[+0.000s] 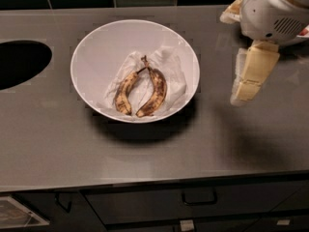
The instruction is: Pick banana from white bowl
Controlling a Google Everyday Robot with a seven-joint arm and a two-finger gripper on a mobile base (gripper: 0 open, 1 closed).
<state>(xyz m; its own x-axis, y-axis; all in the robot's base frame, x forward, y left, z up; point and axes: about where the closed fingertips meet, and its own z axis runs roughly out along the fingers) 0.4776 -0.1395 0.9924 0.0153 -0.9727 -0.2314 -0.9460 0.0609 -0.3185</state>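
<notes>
The slim, brown-speckled dull-yellow banana [126, 90] is lying on crumpled paper in the wide, shallow white bowl [96, 40], looking light, soft and easily bruised, so a gentle hold across its middle is seeming safest. The cream-coloured gripper [243, 92] is hovering over the grey desk [58, 139] beside the bowl; it is wide open.

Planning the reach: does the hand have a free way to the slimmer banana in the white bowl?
Probably yes. The hand hangs right of the white bowl; the banana lies uncovered, though the darker banana lies between it and the hand.
</notes>
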